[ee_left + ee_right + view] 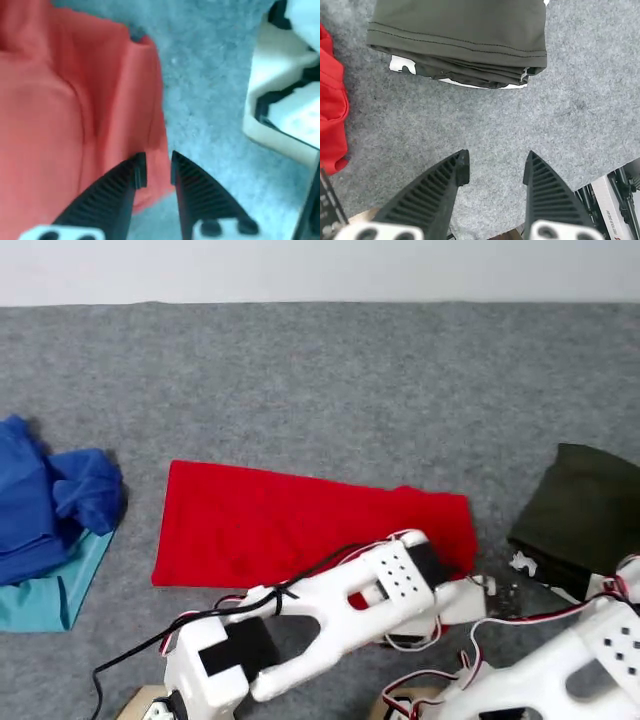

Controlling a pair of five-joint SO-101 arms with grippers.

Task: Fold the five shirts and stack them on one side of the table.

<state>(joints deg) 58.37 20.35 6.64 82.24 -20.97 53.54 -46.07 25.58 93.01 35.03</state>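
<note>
A red shirt (300, 525) lies in a long folded strip mid-table. My left gripper (157, 167) is at its right-hand end near the front edge (492, 595). Its jaws stand a narrow gap apart, with the red cloth's (75, 100) edge between them. A folded dark green shirt stack (585, 515) rests at the right. My right gripper (494, 167) hangs open over bare carpet just in front of that stack (465, 35), holding nothing. Crumpled blue shirts (45, 500) lie on a teal one (45, 590) at the left.
Grey carpet (330, 380) covers the table, and its far half is bare. The right arm's white body (285, 100) is close beside my left gripper. Black cables (150, 645) trail from the left arm near the front edge.
</note>
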